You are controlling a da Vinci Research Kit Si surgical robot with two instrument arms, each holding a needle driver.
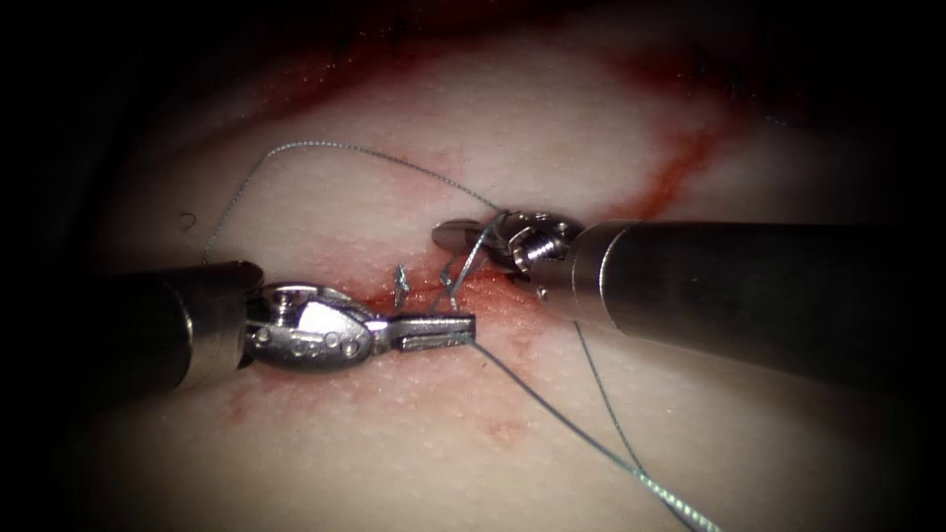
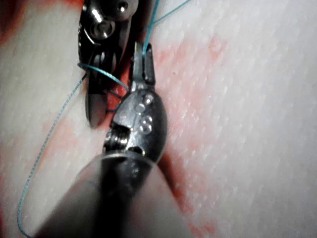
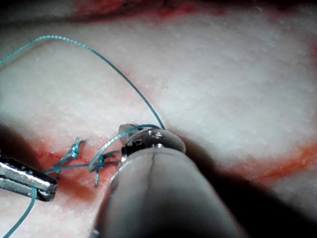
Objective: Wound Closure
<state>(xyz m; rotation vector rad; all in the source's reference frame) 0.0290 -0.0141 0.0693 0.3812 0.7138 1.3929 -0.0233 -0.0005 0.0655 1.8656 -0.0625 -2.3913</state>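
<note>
Holding thread (image 1: 552, 412) in left tool (image 1: 443, 329), jaws clamped on strand just beside cut (image 1: 493, 288). Right tool (image 1: 471, 234) carries thread looped round its jaws; whether gripping, we cannot tell. Knot tail (image 1: 402, 286) stands at cut, mid-tissue (image 1: 552, 138). Needle: unseen. We judge even, low tension best, keeping loop from slipping.

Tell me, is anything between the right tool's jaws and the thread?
Nothing visible is between them: the thread already lies looped around the right tool. The left tool holds the thread beside the cut; the needle is not seen.
</note>
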